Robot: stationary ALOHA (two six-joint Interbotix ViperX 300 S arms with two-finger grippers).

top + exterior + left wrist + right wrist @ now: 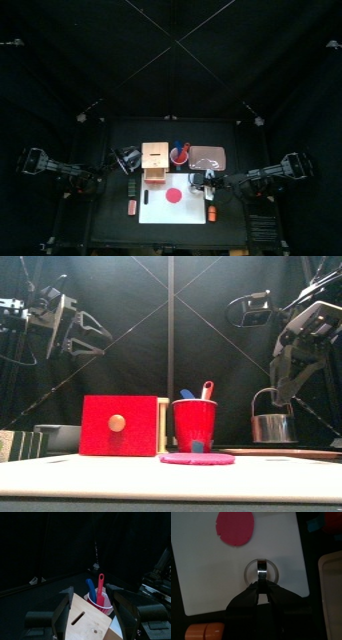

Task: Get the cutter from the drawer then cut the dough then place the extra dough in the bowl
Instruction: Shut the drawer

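Observation:
A round metal cutter (pixel 274 427) hangs by its wire handle from my right gripper (pixel 279 392), a little above the table on the right. In the right wrist view the right gripper (pixel 260 583) is shut on that handle, with the cutter (pixel 260 568) over the white cutting board (pixel 211 572). A flat red dough disc (pixel 235 526) lies on the board, apart from the cutter. The dough (pixel 197 458) lies in front of the red cup. My left gripper (pixel 90 592) is open above the wooden box (pixel 87 623). The box's red drawer front (pixel 118 426) looks pulled out. A blue-grey bowl (pixel 59 437) stands left of the box.
A red cup (pixel 195 424) with a blue and a red toy knife stands right beside the box. A pink tray (pixel 210 158) lies at the back right. Dark green sushi blocks (pixel 14 444) sit at the far left. An orange toy (pixel 204 632) lies off the board's edge.

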